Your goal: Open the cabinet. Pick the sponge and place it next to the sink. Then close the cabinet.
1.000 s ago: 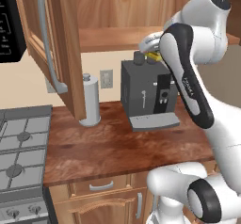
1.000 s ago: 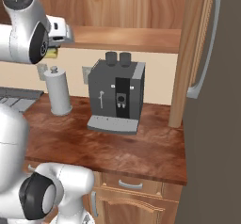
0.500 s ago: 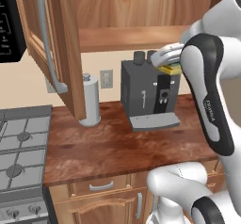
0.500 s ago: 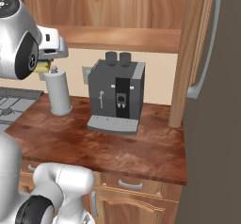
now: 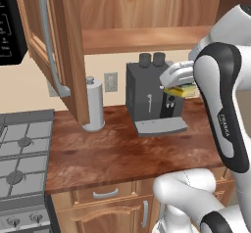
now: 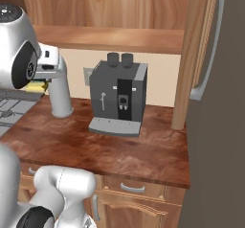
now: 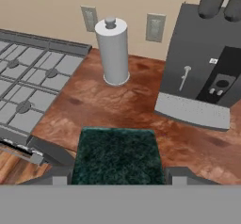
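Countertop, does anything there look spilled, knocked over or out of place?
Nothing stands out. The paper towel holder and coffee machine stand upright on the counter, which shows no spill. The cabinet doors hang open.

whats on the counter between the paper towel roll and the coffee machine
Nothing: in the hand view, bare brown counter runs between the paper towel roll and the coffee machine. On the wall behind that gap sits an outlet.

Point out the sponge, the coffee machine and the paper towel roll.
sponge (image 7: 116,156), hand view, green scrub face.
coffee machine (image 6: 117,98), right base view, front panel.
paper towel roll (image 5: 93,104), left base view, middle of the roll.
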Available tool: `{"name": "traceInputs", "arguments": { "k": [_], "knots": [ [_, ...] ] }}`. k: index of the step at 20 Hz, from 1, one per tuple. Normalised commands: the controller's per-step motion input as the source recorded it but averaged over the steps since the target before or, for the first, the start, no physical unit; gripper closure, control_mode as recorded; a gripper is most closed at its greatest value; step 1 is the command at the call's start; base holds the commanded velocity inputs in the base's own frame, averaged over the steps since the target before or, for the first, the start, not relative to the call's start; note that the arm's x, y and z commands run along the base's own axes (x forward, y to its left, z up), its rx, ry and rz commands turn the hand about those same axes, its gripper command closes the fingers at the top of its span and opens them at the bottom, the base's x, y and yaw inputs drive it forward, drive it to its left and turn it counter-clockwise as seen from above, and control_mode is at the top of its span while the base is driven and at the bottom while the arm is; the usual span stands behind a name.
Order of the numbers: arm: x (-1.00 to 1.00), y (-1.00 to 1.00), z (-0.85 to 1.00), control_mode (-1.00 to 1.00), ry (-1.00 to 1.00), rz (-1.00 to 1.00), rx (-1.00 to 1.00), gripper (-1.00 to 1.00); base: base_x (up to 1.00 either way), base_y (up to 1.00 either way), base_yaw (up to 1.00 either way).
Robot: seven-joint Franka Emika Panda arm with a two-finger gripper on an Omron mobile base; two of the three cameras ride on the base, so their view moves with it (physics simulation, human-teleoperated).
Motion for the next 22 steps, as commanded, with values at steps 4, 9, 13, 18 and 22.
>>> {"name": "traceInputs", "arguments": {
  "k": [4,9,13,18,22],
  "knots": [
    [-0.11,0.00,-0.46,-1.00,0.06,0.00,0.00,1.00,0.00,0.00,0.00],
    [-0.05,0.00,-0.21,-1.00,0.01,0.00,-0.01,1.00,0.00,0.00,0.00],
    [0.00,0.00,0.00,-1.00,0.00,0.00,0.00,1.00,0.00,0.00,0.00],
    [0.00,0.00,0.00,-1.00,0.00,0.00,0.00,1.00,0.00,0.00,0.00],
    [0.00,0.00,0.00,-1.00,0.00,0.00,0.00,1.00,0.00,0.00,0.00]
  ]
}}
